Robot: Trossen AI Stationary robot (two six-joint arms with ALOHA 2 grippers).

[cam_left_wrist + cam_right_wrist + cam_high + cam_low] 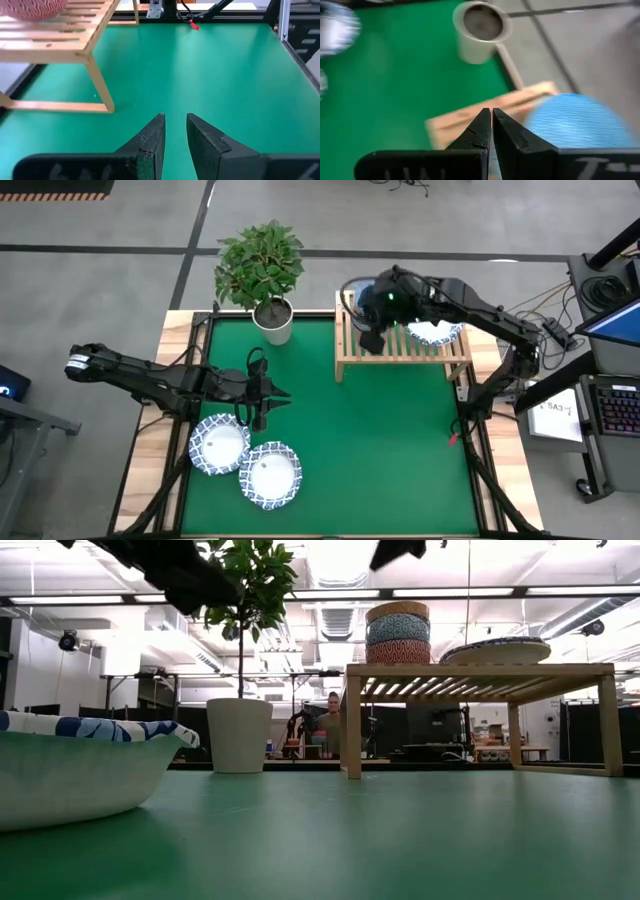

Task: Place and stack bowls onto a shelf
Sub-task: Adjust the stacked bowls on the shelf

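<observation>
Right wrist view: light blue bowl (577,120) beside shut jaws.

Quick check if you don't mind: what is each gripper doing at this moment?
Left gripper: slightly open, empty, above the mat near the two wide bowls.
Right gripper: shut, holding nothing, over the shelf.

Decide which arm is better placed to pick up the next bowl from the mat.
Left. The left gripper hovers beside the two wide bowls on the mat; the right gripper is over the shelf.

Left gripper (175,131) slightly parted above green mat (210,70), shelf (60,45) nearby.
</observation>
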